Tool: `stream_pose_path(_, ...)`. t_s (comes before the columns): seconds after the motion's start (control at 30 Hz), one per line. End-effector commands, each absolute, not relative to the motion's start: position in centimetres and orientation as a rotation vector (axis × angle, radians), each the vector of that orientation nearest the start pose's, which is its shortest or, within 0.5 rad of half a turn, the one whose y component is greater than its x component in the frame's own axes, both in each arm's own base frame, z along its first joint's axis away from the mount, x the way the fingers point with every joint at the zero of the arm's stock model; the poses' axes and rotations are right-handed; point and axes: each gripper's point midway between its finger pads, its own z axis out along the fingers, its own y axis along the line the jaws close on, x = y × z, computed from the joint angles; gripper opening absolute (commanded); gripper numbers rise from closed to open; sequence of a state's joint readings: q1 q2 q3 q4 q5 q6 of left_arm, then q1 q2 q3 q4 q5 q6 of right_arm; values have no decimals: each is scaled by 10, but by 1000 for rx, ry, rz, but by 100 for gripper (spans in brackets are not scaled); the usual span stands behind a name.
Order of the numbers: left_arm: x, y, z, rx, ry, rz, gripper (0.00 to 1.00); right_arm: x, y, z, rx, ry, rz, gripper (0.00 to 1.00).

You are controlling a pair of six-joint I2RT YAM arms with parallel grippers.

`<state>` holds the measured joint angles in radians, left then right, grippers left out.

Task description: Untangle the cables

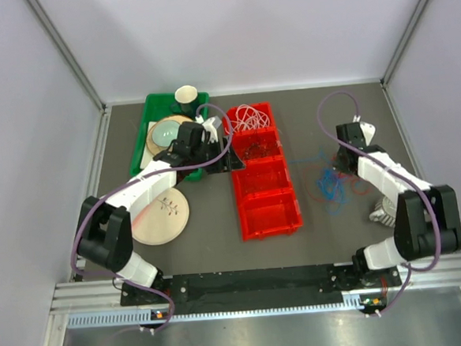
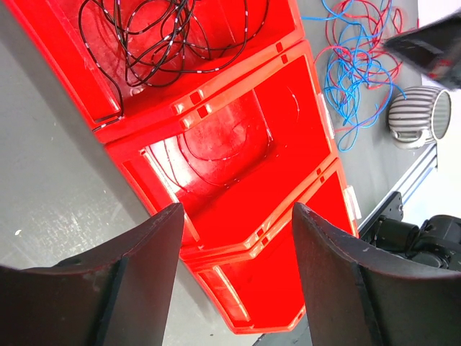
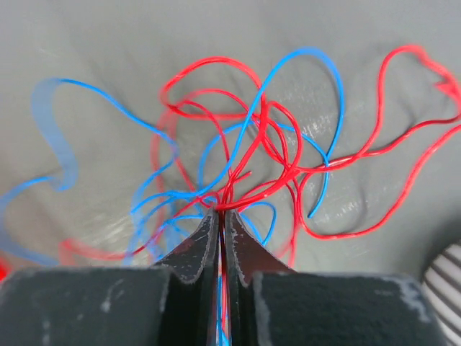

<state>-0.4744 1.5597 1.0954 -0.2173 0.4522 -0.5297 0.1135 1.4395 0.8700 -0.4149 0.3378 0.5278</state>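
The right gripper (image 3: 221,210) is clamping thin red and blue tangled cables (image 3: 229,194), loops fanning forward from its tips; the left gripper (image 2: 236,210) is hovering, jaws apart.

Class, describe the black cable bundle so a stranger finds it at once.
Find the row of red bins in the middle. The black cable bundle lies in the second bin from the far end. The bin beyond holds white cables; the loose tangle is red and blue.

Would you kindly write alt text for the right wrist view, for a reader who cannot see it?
The right gripper is shut on strands of the red and blue cables, whose tangled loops sprawl over the grey table.
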Motion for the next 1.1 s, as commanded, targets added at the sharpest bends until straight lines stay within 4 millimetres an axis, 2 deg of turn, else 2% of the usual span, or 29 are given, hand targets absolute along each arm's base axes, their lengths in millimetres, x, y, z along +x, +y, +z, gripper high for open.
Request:
stream_pose_path(0.0,326,-276,179,227,2283,-1033,67,351,0,177,639,2082,-4,0)
stream_pose_path(0.03,326,-275,178,225,2286,-1031,67,350,3,196,622,2046,34,0)
stream_pose_path(0.1,329,-276,178,225,2286,-1029,67,346,8,259,581,1915,116,0)
stream_pose_path(0.17,331,-278,179,226,2284,-1036,67,338,13,300,543,1843,176,0)
stream_pose_path(0.2,332,-279,179,225,2283,-1039,67,330,15,338,511,1766,207,0)
stream_pose_path(0.27,333,-280,180,223,2280,-1049,67,320,18,370,481,1707,242,0)
stream_pose_path(0.3,333,-281,181,226,2275,-1051,67,309,18,398,462,1644,266,0)
stream_pose_path(0.4,334,-281,181,225,2274,-1051,67,291,21,431,426,1565,310,0)
stream_pose_path(0.47,334,-282,180,226,2276,-1056,67,287,21,434,424,1553,313,0)
stream_pose_path(0.5,335,-282,181,224,2275,-1057,67,288,20,428,431,1564,304,0)
stream_pose_path(0.7,333,-286,182,236,2273,-1088,67,308,19,370,470,1697,259,0)
stream_pose_path(0.77,333,-287,184,241,2268,-1096,67,316,20,359,478,1733,248,0)
stream_pose_path(0.83,329,-291,187,268,2258,-1127,67,317,26,369,458,1724,285,0)
stream_pose_path(0.93,323,-299,195,321,2225,-1155,68,310,38,408,422,1650,384,0)
stream_pose_path(0.97,323,-303,201,339,2198,-1161,68,303,41,433,403,1599,419,0)
stream_pose_path(1.07,320,-316,213,402,2143,-1175,70,284,48,476,363,1504,496,0)
